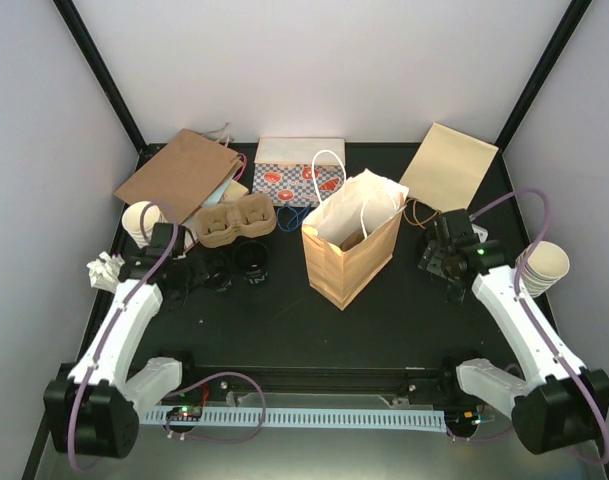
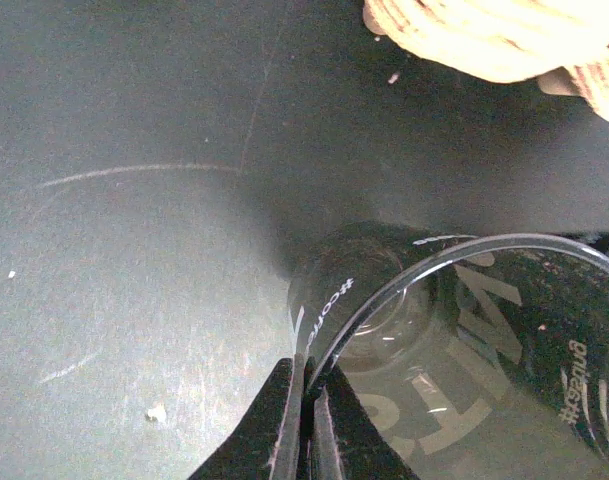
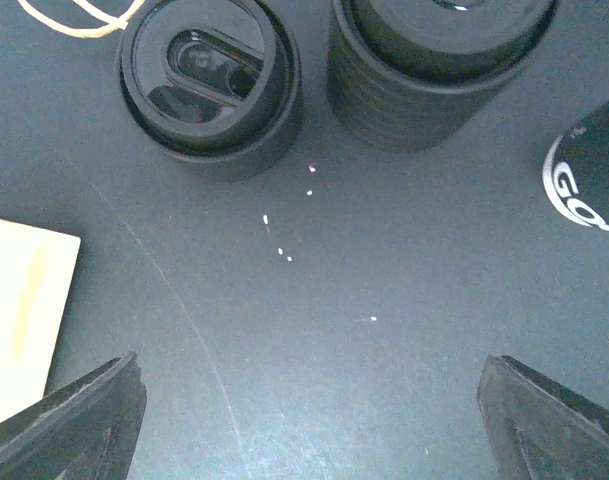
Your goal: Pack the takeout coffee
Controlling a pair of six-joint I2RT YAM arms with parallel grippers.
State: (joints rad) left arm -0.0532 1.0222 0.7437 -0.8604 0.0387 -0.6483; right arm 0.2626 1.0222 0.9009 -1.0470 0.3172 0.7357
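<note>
The left claw (image 2: 306,400) is pinched tight on the rim of one cup (image 2: 464,370) on the worktop (image 2: 134,300). The other cup (image 1: 250,262) sits just beside it. The right claw (image 3: 314,410) is wide open, near some black lids (image 3: 209,80). Behind the cups is the tray (image 1: 234,222). The bag (image 1: 352,250) stands open in the middle.

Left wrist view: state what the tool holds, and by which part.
The left tool pinches a clear coffee cup by its rim, one finger inside, one outside.
</note>
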